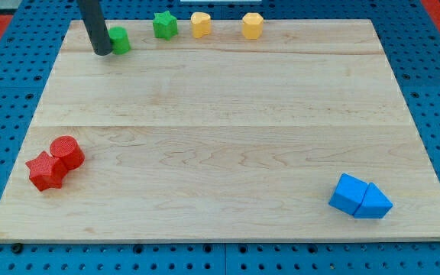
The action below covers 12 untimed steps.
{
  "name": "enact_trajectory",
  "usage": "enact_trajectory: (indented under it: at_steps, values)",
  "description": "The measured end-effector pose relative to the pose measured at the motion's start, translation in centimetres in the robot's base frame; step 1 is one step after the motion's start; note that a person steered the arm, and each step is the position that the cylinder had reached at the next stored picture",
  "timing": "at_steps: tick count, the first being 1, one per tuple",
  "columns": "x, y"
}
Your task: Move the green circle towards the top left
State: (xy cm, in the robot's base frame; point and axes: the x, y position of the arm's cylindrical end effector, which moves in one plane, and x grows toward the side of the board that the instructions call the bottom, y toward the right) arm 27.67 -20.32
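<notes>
Camera view: my tip (102, 53) touches the green circle (119, 40) at its eight o'clock, on the worktop (220, 130); it grips nothing.

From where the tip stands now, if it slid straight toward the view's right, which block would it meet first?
My tip would meet the green circle first; it already sits right beside it, apparently touching, though depth is unclear.

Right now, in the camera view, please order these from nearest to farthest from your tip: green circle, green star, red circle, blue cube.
From my tip:
1. Green circle, just at its right, touching or nearly so.
2. Green star, further right along the top edge.
3. Red circle, lower left.
4. Blue cube, lower right.
</notes>
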Motion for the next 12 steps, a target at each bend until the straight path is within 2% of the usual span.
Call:
enact_trajectory:
  at_steps: [2,5,8,10,11,12]
  values:
    - [1.0,1.4]
    - [-2.9,2.8]
    - [-4.1,4.6]
    - [-6.9,4.6]
    - [-7.6,4.5]
    - [-7.3,-0.5]
